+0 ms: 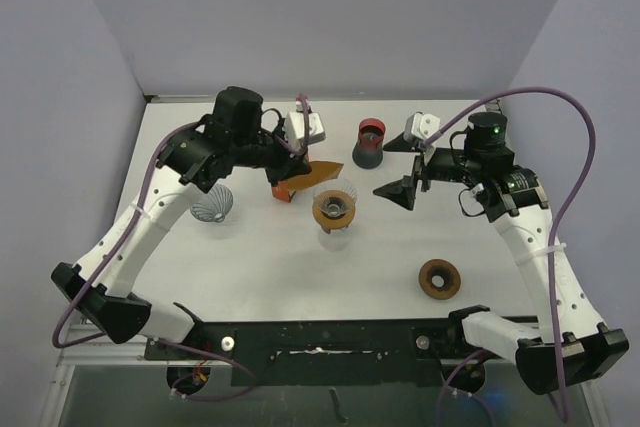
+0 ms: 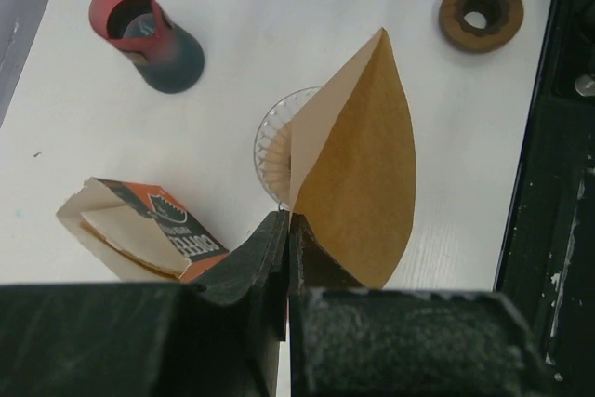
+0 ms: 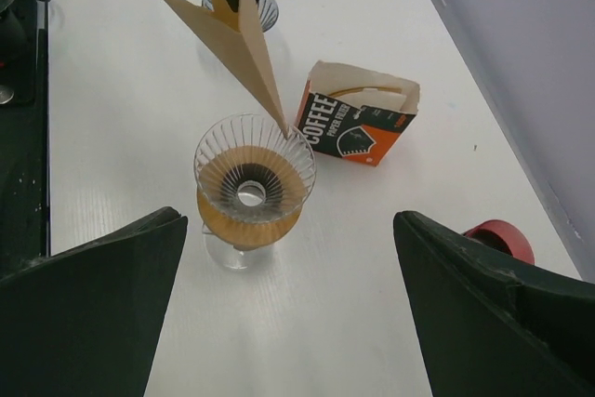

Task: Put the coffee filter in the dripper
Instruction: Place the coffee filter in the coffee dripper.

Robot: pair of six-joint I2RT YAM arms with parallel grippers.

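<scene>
LEFT ARM POISED OVER THE DRIPPER: My left gripper [image 2: 286, 230] was pinched shut on one corner of the filter [image 2: 358, 183]. It held the brown paper partly opened into a cone and clear of the table [image 1: 260, 267], just left of and beyond the dripper [image 1: 334, 209].

The filter's long axis ran from the gripper on the left, down and to the right. Its pointed end hung at the dripper's far rim. I could not tell whether tip and glass touched.

The dripper stood upright near the table's middle, its bowl bare. The left arm was slightly the nearer and had the paper. My right gripper [image 1: 400, 167] stood wide open and empty to the right of the dripper, facing it.

I judged that the coming move meant carrying the filter a short way right and nearer, then lowering it point first into the bowl. The partly opened cone could sit askew unless it spread fully.

Room was tight on the left, where the filter box [image 1: 283, 193] lay just beside the dripper, under the left gripper. A cup [image 1: 370, 142] stood far right, a wooden ring [image 1: 439, 279] near right and a second dripper [image 1: 212, 204] well left, all apart from the path.
</scene>
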